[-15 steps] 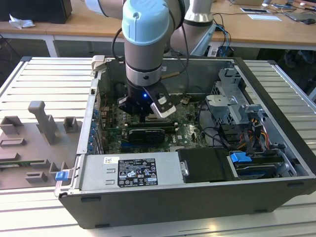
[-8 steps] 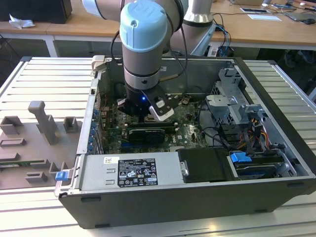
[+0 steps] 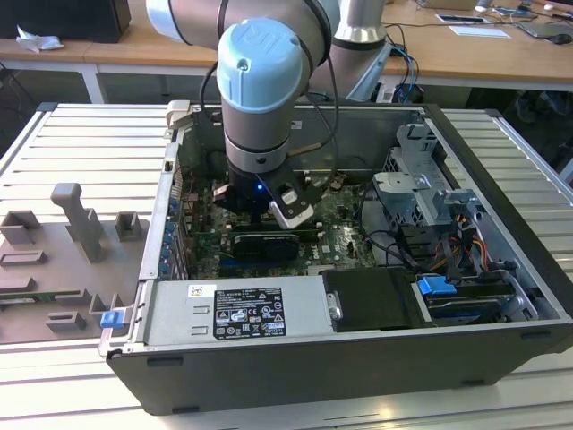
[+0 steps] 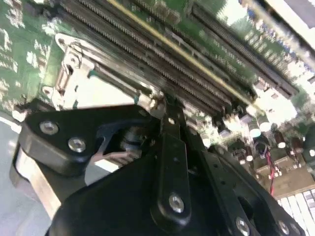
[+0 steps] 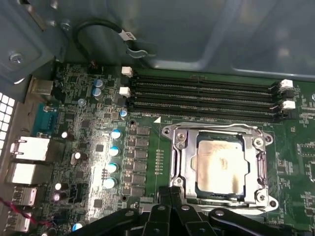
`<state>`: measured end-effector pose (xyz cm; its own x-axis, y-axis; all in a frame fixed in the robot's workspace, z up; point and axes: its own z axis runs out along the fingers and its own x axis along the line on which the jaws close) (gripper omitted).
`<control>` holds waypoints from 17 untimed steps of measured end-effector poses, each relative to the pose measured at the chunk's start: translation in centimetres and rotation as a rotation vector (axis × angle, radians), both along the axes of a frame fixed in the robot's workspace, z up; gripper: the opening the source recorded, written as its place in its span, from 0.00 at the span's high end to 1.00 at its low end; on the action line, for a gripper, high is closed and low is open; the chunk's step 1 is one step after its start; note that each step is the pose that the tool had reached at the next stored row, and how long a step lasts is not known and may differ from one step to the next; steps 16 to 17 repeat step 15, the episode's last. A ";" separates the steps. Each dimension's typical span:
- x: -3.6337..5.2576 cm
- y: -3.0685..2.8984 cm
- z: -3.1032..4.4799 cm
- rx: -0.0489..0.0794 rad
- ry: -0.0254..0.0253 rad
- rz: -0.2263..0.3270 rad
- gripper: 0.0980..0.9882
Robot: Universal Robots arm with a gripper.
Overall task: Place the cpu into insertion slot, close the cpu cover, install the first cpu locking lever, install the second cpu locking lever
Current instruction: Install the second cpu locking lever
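Observation:
In the first wrist view the cpu point(image 5: 220, 164) lies flat in the insertion slot point(image 5: 268, 201), its pale metal top showing through the window of the cpu cover point(image 5: 188, 167). The silvery cover is down over the chip. Thin lever rods run along two sides of the frame; I cannot tell whether they are latched. My gripper point(image 5: 173, 192) is shut, its black fingertips together at the socket's edge. The second wrist view shows the gripper point(image 4: 165, 105) touching the corner of the cover point(image 4: 74, 73). In the exterior view the gripper point(image 3: 269, 208) reaches down into the open computer case.
Long black memory slots point(image 5: 202, 101) run just beyond the socket. A row of capacitors point(image 5: 115, 147) and rear ports point(image 5: 29, 147) stand beside it. In the case sit a power supply point(image 3: 233, 309) and a drive cage point(image 3: 421, 188). A grey fixture point(image 3: 81, 224) lies on the table.

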<state>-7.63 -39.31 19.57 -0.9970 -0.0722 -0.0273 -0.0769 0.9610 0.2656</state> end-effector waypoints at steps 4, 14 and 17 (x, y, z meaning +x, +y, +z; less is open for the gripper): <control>-0.06 0.01 -0.06 0.005 -0.0009 0.000 0.99; -0.07 0.01 2.69 0.005 -0.0011 0.000 0.99; -0.07 0.01 2.69 0.005 -0.0012 0.000 0.99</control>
